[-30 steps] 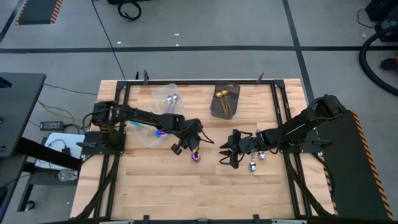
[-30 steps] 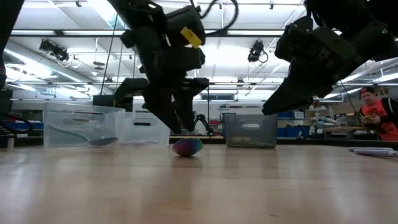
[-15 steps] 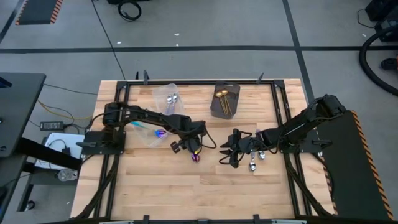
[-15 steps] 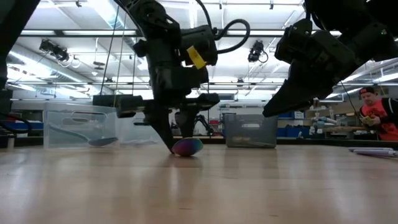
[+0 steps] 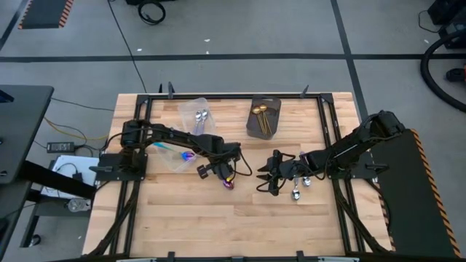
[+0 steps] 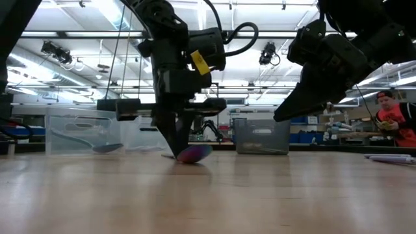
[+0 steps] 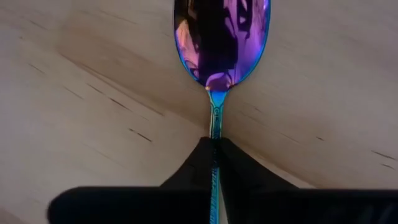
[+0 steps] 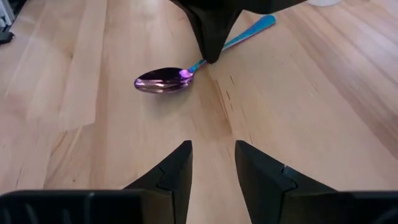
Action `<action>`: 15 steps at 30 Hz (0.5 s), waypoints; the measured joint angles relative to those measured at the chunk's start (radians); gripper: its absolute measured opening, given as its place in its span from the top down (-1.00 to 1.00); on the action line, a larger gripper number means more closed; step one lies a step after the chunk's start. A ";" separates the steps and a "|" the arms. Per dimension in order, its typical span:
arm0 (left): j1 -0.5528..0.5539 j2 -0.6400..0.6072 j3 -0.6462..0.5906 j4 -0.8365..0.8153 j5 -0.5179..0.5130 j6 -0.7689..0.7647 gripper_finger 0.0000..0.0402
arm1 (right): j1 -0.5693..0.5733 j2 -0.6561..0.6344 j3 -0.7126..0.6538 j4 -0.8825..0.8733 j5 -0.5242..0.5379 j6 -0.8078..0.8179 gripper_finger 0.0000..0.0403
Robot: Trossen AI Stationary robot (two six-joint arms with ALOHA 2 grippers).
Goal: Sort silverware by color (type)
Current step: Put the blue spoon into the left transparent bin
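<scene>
An iridescent purple-blue spoon (image 5: 230, 183) with a teal handle lies on the wooden table near its middle, bowl (image 7: 222, 40) toward the near edge. My left gripper (image 5: 224, 175) stands over it, pointing steeply down and shut on its handle. My right gripper (image 5: 265, 183) hangs open to the spoon's right, a little above the table, with nothing between its fingers (image 8: 177, 168). The right wrist view shows the spoon (image 8: 163, 81) and my left gripper's fingers (image 8: 208, 37) on it. My left gripper pinches the spoon's slim handle (image 7: 216, 127) between its two fingertips, a short way behind the bowl. The fingers come from above, pointing steeply down, one on each side of the handle. The spoon's bowl (image 6: 194, 153) rests on the table.
Two clear tubs stand at the far left: one (image 5: 196, 116) holds silver spoons, the other (image 5: 171, 156) a teal-handled one. A dark grey box (image 5: 263, 116) with gold spoons stands at the far middle. Two silver spoons (image 5: 297, 193) lie by my right arm. A person (image 6: 393, 120) is beyond the table.
My left gripper has sunk toward the spoon, rolled about its own axis, and shut on the spoon's handle. The spoon stays on the table where it was.
</scene>
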 joint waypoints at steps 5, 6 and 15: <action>-0.007 0.000 -0.001 -0.009 -0.005 0.000 0.93 | 0.000 0.000 0.000 0.002 0.002 0.000 0.35; -0.012 0.000 -0.002 -0.007 -0.017 -0.002 0.93 | 0.000 0.000 0.000 0.000 0.002 0.000 0.35; -0.056 0.000 0.047 -0.047 -0.085 -0.106 0.94 | 0.000 0.000 0.000 -0.003 0.002 0.000 0.35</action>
